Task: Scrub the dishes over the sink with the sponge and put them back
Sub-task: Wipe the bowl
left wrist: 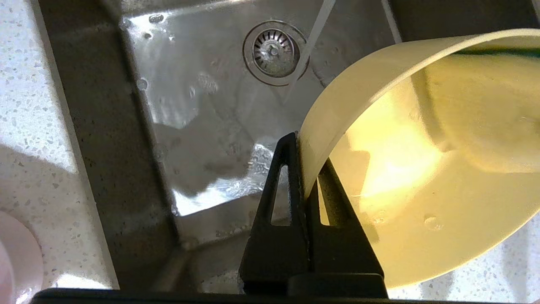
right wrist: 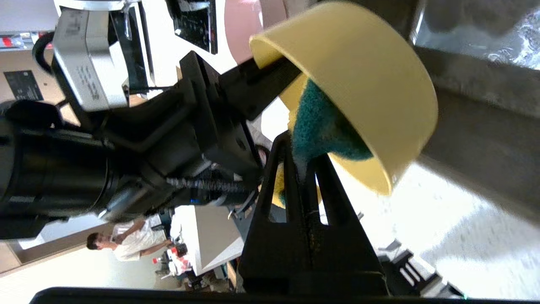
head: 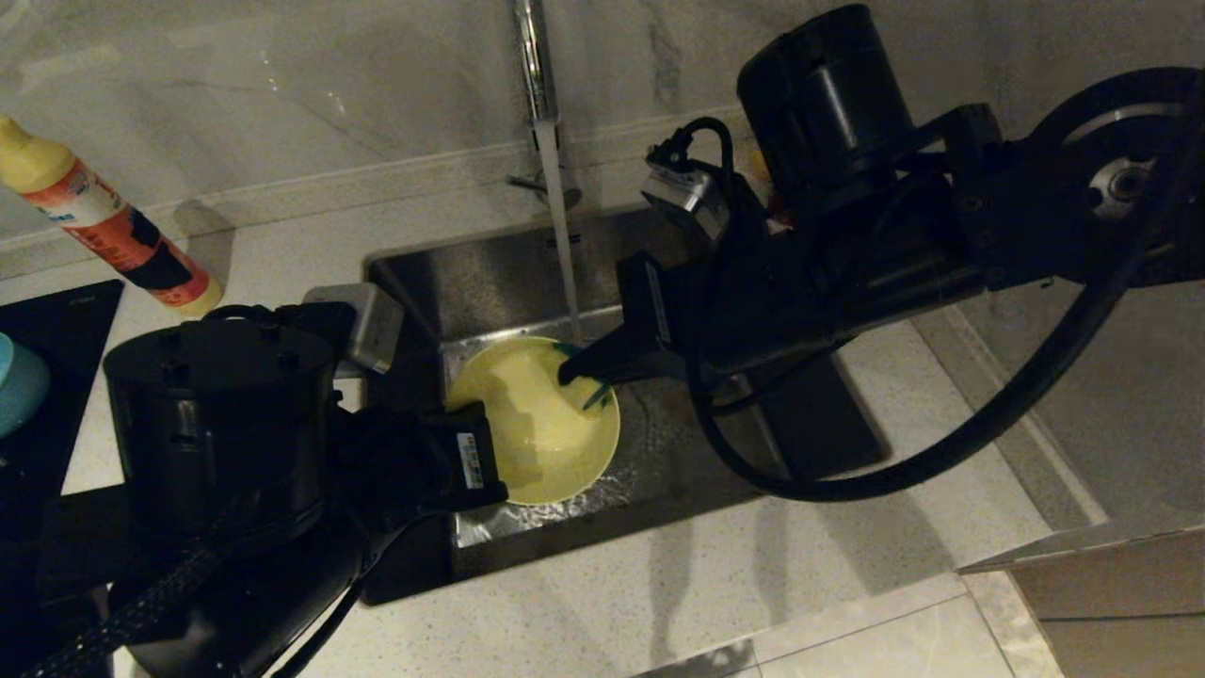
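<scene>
Your left tool (left wrist: 304,185) pinched the yellow bowl's (head: 537,424) rim over the sink (head: 508,273); your right tool (right wrist: 301,158) clamped the sponge (right wrist: 322,131) inside it. You did well to press it firmly while sweeping the wall.

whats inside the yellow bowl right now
The green-faced sponge, pinched in the right hand, is pressed against the inside of the yellow bowl. The left hand clamps the bowl's rim. The wall behind the sponge is covered.
</scene>
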{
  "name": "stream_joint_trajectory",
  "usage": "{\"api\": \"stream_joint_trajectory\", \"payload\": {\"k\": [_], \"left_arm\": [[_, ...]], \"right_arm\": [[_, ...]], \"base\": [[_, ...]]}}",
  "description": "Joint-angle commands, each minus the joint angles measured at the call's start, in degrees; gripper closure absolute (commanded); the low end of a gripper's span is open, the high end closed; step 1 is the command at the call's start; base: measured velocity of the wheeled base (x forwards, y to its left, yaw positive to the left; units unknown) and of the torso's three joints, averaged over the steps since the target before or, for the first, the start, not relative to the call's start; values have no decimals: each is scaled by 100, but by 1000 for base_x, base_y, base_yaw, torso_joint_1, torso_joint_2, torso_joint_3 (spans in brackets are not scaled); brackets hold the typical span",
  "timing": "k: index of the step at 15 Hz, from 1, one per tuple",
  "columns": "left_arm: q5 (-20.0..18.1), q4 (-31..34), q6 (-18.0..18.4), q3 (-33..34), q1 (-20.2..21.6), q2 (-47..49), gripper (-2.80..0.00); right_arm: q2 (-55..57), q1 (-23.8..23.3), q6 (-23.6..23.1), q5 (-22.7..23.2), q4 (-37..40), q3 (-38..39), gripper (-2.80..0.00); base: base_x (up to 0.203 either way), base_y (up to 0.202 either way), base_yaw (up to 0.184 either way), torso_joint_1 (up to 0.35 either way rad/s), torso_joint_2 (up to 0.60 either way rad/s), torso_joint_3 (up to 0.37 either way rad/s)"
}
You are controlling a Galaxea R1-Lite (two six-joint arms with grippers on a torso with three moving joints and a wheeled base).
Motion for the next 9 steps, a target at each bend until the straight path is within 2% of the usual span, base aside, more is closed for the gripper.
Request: {"api": "stream_joint_trajectory", "payload": {"k": [1,5,9], "left_arm": [[28,-15,-12,-31,11,-4,0],[37,-23,-29,-168,28,-27,0],[37,-23,-38,-230,28,9,0]], "right_arm": [[-158,-19,14,20,146,116,0],[-152,-10,-4,30,207,547,0],[126,221,-3,46,190,494,0]], "base": [[0,0,0,0,0,0],[0,0,0,0,0,0],[0,0,0,0,0,0]]}}
